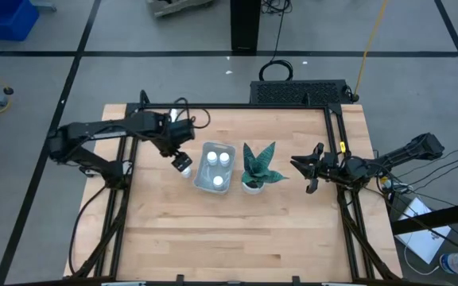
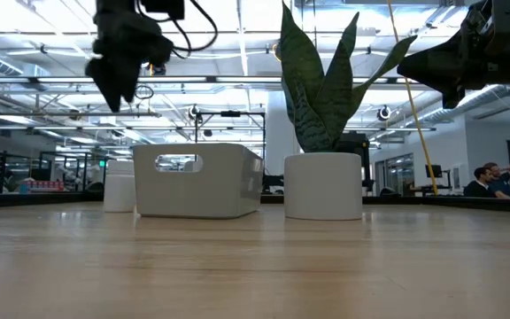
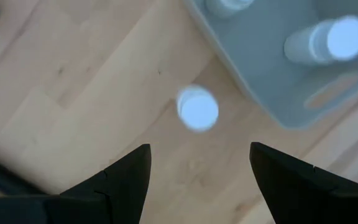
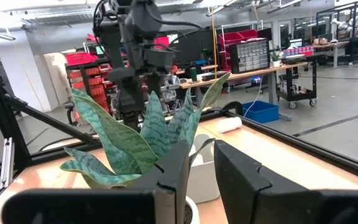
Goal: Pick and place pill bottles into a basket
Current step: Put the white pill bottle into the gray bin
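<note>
While raised above the bench, left gripper spread apart over a lone pill bottle standing just beside the basket. Three pill bottles upright inside the basket. Right gripper near the plant, narrowly parted, clamping nothing.

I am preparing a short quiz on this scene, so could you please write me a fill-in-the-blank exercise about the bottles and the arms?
1. The basket holds ____ pill bottles.
2. One bottle stands on the table just outside the basket, under the ____ pincer.
3. That pincer's fingers are ____ and hold nothing.
4. Between the basket and the right pincer stands a potted ____.

Missing words: three; left; open; plant
</note>
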